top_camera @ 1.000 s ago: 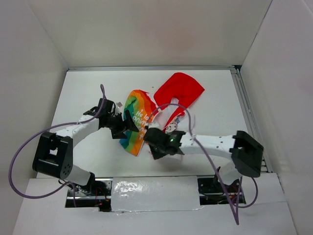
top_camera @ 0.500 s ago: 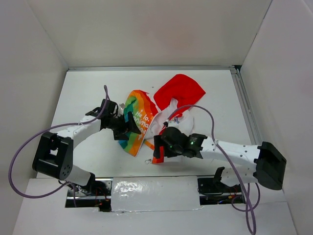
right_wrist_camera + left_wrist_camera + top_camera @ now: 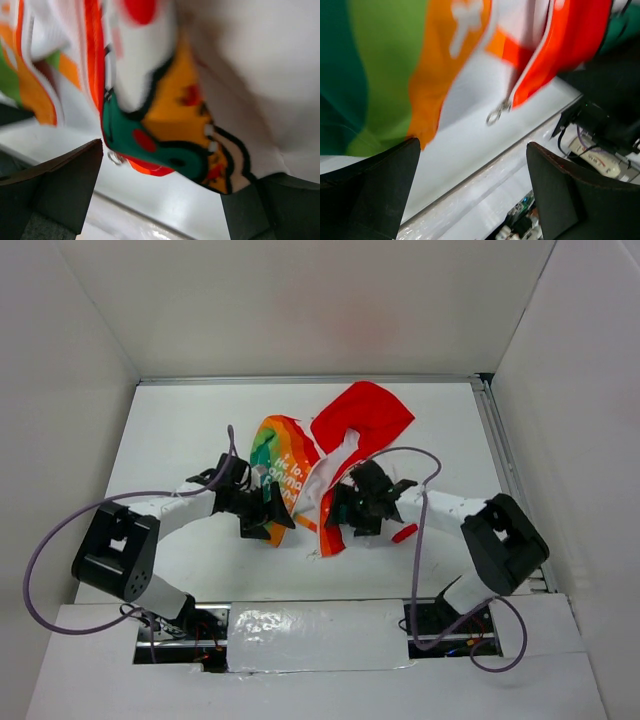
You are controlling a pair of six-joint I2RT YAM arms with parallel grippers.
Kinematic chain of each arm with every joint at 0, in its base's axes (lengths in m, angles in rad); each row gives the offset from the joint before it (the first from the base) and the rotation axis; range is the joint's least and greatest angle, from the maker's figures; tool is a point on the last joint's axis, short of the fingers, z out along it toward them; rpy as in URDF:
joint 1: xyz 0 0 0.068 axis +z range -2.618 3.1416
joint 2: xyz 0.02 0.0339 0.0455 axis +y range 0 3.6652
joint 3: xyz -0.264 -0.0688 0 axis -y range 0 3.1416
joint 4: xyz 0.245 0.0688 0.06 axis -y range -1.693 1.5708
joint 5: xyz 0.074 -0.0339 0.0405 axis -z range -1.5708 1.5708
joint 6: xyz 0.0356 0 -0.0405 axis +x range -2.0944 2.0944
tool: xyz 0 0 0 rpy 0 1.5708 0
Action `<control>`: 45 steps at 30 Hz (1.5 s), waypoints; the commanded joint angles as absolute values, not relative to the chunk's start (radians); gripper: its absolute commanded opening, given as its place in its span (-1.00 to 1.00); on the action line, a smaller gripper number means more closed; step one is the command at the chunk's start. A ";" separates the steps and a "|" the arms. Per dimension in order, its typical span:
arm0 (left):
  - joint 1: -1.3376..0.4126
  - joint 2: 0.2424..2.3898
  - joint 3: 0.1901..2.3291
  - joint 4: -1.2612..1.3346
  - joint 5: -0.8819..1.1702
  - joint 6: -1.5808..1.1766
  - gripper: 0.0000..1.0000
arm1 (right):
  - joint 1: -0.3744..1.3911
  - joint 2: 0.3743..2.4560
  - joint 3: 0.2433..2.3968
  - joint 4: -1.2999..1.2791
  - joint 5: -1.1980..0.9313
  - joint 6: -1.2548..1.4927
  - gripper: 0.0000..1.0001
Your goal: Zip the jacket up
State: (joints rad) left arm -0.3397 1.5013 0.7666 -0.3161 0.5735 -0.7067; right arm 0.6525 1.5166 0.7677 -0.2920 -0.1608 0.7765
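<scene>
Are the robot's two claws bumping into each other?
Apart. The top view shows the left gripper and the right gripper on opposite sides of a fold of the jacket, with fabric plainly filling the gap between them.

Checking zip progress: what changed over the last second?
The right arm swung outward, then folded back, and the right gripper ended farther up the table against the jacket. A red cuff has come into view beside it. The left gripper stayed at the rainbow panel, and the zip is still undone.
</scene>
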 commanded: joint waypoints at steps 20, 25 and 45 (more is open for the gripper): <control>-0.586 1.312 0.969 -0.439 0.265 -0.678 0.99 | 0.581 1.072 0.802 -0.382 0.146 0.531 0.99; -0.552 1.279 1.002 -0.511 0.212 -0.676 0.98 | 0.633 1.101 0.778 -0.405 0.213 0.560 0.99; -0.500 1.132 0.822 -0.471 0.285 -0.736 0.94 | 0.750 1.591 0.920 -0.397 0.359 0.610 0.63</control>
